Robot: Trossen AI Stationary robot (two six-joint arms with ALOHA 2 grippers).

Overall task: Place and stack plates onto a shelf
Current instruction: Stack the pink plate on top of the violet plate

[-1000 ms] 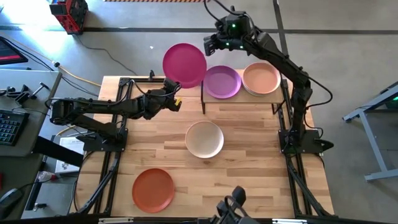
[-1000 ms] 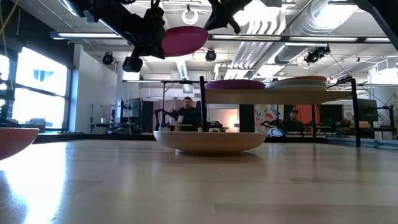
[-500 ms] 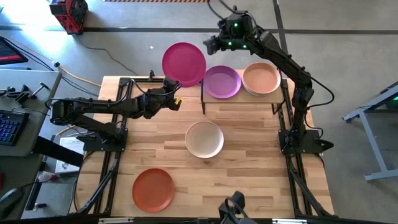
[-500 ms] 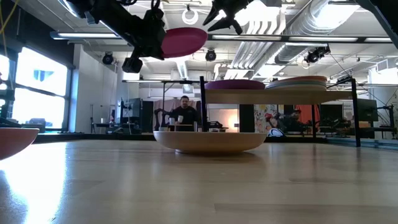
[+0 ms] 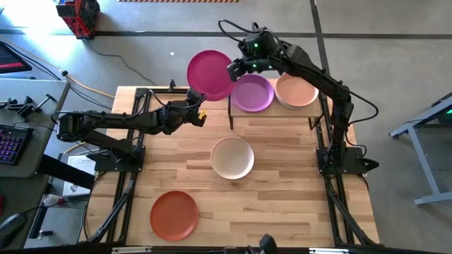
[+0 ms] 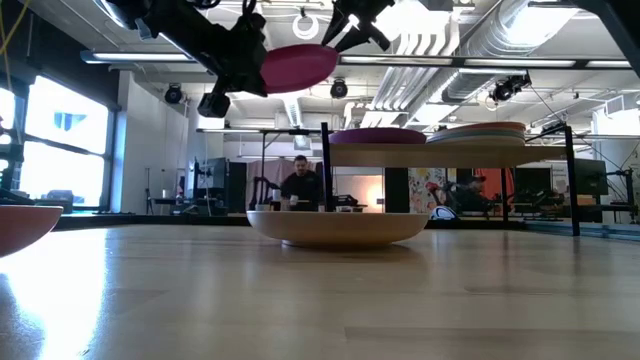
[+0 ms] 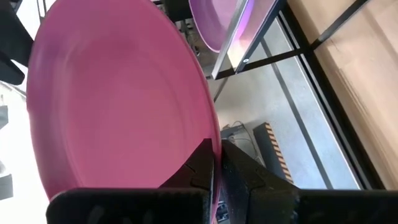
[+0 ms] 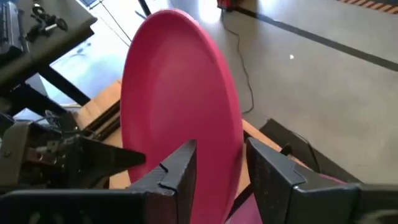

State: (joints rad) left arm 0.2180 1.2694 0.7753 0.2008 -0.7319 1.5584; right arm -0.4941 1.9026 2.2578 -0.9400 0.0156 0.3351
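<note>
A magenta plate hangs high over the table's far edge, left of the shelf. My left gripper is shut on its rim. My right gripper is open at the plate's opposite side. In the right wrist view its two fingers stand on either side of the plate's rim; whether they touch it, I cannot tell. On the shelf lie a purple plate and a stack topped by a peach plate. A cream plate and an orange-red plate rest on the table. My left gripper pinches the magenta plate's rim between its two fingers, one on the upper face and one on the underside. The fingers come nearly level from the table's left side. The plate is lifted clear, tilted, above shelf height.
The shelf's black frame posts stand just right of the held plate. The purple plate takes the shelf's left half, the peach stack its right half. In the low view people show in the room far behind the table.
My right gripper has opened and gone toward the table's near edge, to the magenta plate, so its fingers now straddle the rim. My left gripper and the plate have kept still.
</note>
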